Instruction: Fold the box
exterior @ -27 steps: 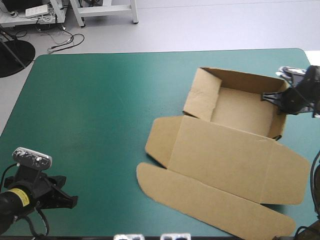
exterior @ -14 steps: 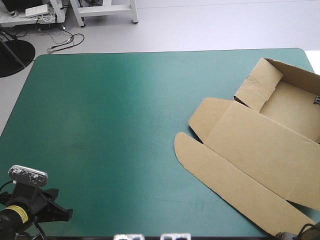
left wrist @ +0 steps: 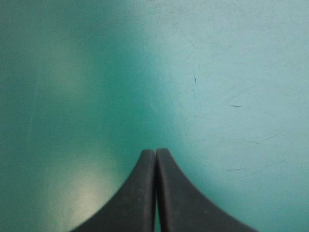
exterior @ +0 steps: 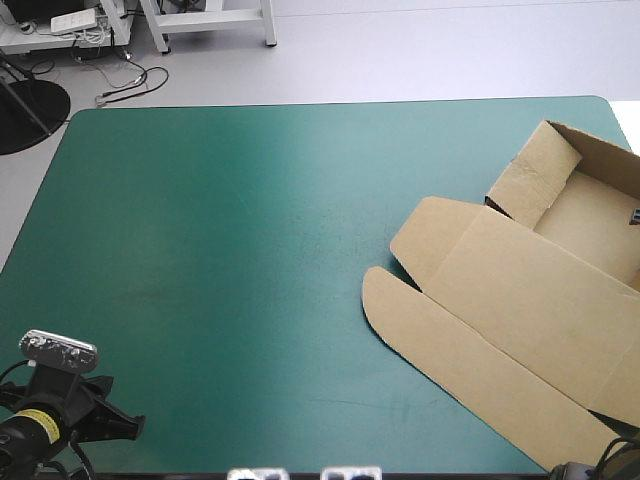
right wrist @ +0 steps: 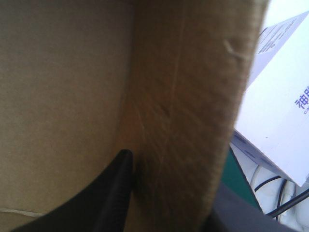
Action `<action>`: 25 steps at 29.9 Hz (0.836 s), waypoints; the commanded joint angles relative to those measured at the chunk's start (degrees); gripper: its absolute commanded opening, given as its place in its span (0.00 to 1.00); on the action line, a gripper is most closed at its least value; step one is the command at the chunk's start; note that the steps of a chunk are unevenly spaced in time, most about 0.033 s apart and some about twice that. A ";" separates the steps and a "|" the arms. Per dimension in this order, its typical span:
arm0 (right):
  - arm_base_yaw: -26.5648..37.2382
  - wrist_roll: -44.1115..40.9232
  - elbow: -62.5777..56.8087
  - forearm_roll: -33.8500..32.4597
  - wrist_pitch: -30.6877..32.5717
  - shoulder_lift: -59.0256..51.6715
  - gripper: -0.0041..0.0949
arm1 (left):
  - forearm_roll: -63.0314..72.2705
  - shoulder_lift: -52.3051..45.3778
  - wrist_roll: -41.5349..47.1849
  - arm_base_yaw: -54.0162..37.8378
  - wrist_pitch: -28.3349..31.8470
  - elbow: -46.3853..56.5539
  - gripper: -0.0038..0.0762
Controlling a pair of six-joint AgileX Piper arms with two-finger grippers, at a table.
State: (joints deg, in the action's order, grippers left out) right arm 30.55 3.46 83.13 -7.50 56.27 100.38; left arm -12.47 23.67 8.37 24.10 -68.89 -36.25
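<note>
The brown box (exterior: pixel 520 290) lies at the table's right side as an open tray with raised walls, its lid and rounded flap (exterior: pixel 450 350) flat toward the front. In the right wrist view the tray's right wall (right wrist: pixel 193 96) stands between the two fingers of my right gripper (right wrist: pixel 174 181), one black finger (right wrist: pixel 116 193) inside the tray. The high view shows only a black tip of that gripper (exterior: pixel 636 215) at the tray's right wall. My left gripper (exterior: pixel 125 425) rests shut at the front left corner, far from the box. Its fingers (left wrist: pixel 155 159) meet over bare teal-green cover.
The box reaches past the table's right edge and out of the high view. A white printed carton (right wrist: pixel 285 96) and cables show beyond the gripped wall, off the table. The teal-green cover (exterior: pixel 220 250) stretches from the box's flap to the left edge.
The box has slid to the right and turned a little, dragged by the right gripper, which has nearly left the high view. The left gripper drew back slightly toward the front corner.
</note>
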 commanded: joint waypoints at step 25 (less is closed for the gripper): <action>-2.17 4.42 6.85 16.37 10.78 -18.68 0.31 | -2.11 0.38 -3.16 0.41 10.47 -1.32 0.04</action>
State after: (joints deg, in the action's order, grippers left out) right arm 29.91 7.07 88.18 6.63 66.23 85.86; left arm -14.59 23.67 5.18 24.10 -63.95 -36.25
